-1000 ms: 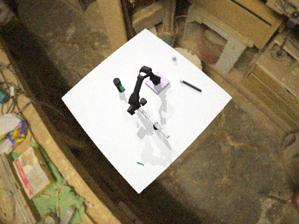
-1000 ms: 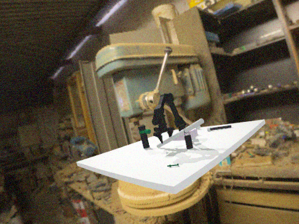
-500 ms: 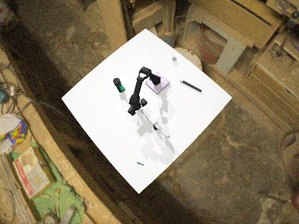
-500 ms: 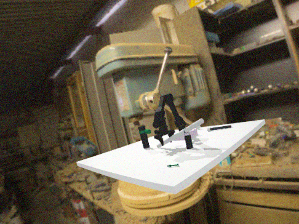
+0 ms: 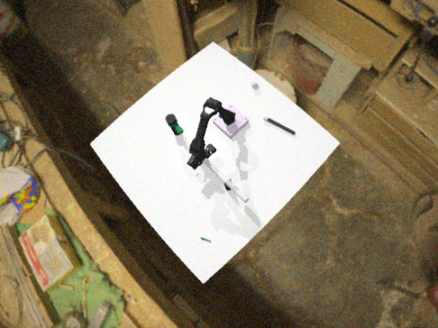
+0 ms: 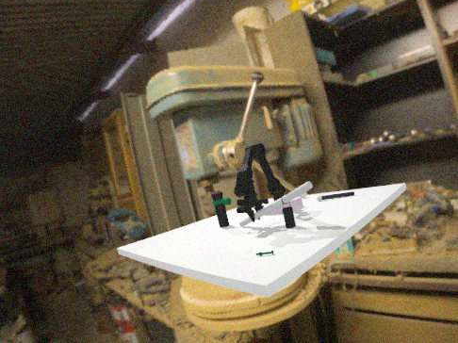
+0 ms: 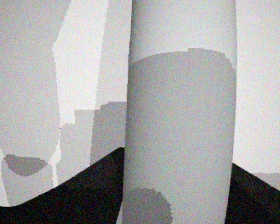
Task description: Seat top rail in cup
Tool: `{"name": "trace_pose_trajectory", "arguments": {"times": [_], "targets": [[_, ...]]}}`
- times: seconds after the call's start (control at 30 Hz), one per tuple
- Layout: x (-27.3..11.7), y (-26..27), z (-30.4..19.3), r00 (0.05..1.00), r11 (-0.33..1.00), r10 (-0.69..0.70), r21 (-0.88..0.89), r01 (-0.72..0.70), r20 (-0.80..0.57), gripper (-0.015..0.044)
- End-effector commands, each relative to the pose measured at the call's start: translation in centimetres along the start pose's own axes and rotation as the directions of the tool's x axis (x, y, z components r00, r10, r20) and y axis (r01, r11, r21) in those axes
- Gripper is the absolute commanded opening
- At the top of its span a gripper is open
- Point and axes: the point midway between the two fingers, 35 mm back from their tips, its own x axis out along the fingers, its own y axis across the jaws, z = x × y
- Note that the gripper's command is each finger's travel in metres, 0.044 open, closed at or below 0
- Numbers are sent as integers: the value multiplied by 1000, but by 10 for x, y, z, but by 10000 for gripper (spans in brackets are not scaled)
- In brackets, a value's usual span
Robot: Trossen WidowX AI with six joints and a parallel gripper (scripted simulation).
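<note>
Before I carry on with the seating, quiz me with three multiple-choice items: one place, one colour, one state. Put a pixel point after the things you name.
1. In the exterior view, the big post [image 5: 170,119] [image 6: 222,217] stands:
A. left of the short post [image 6: 289,217]
B. right of the short post
C. behind the pink block

2. The band [image 5: 174,125] [image 6: 220,202] on the big post is:
A. yellow
B. red
C. green

3. The rail [image 5: 239,193] [image 6: 297,192] [image 7: 180,125] is:
A. upright
B. slanted
C. flat on the table

1 A: exterior view shows both posts.
2 C: its green shows there too.
3 B: one end sits higher.
</note>
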Motion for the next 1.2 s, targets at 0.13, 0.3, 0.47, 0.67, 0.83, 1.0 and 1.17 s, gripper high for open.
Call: {"name": "trace_pose_trajectory", "arguments": {"times": [0.13, 0.3, 0.47, 0.67, 0.83, 1.0, 1.17], "targets": [[0, 3, -1, 1000, 1000, 13, -3, -13, -2, 97], [-5, 0, 0, 1000, 1000, 13, -3, -13, -2, 0], [-16, 1, 6, 999, 1000, 9, 1, -9, 49, 0], [-43, 0, 22, 985, 1000, 4, 9, -5, 170, 0], [-69, -1, 35, 962, 1000, 4, 10, -7, 272, 0], [-88, -3, 45, 940, 1000, 6, 9, -10, 340, 0], [-87, -3, 44, 942, 1000, 4, 8, -7, 335, 0]]}}
